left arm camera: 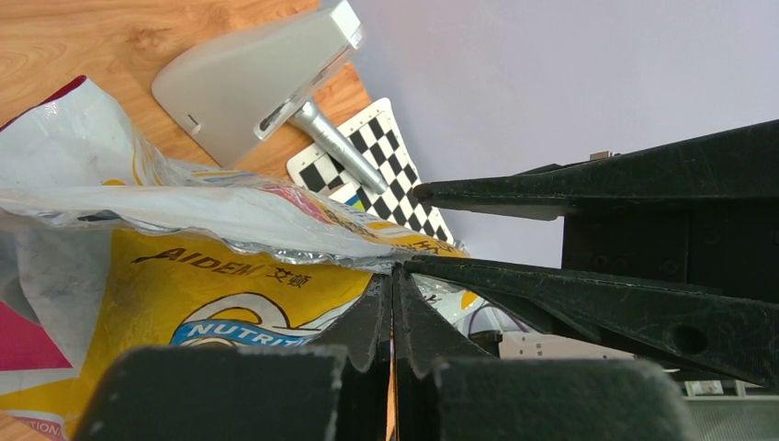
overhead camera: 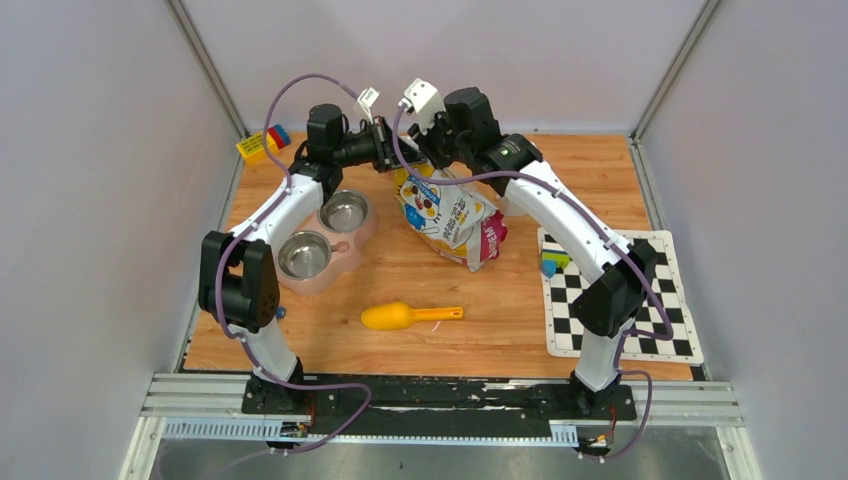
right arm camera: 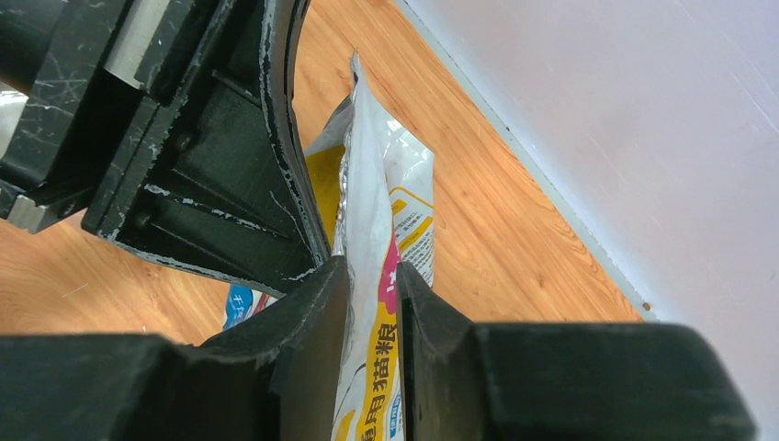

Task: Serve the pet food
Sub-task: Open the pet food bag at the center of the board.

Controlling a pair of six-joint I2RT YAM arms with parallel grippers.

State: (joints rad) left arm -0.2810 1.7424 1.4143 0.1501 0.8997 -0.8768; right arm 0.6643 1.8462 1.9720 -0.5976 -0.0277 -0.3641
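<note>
The pet food bag (overhead camera: 445, 215), yellow and white with a cartoon cat, stands at the back middle of the wooden table. No kibble shows. My left gripper (overhead camera: 385, 150) and right gripper (overhead camera: 425, 150) meet at the bag's top edge. In the left wrist view the left gripper (left arm camera: 397, 271) is shut at the crinkled rim of the bag (left arm camera: 184, 276), with its silver lining showing. In the right wrist view the right gripper (right arm camera: 372, 266) is part open around a flat fold of the bag (right arm camera: 377, 184).
A pink double steel bowl (overhead camera: 352, 243) lies left of the bag. A yellow scoop (overhead camera: 400, 317) lies in front of it. A checkerboard mat (overhead camera: 615, 295) with a small block (overhead camera: 550, 262) is at the right. Toy bricks (overhead camera: 262, 143) sit at the back left corner.
</note>
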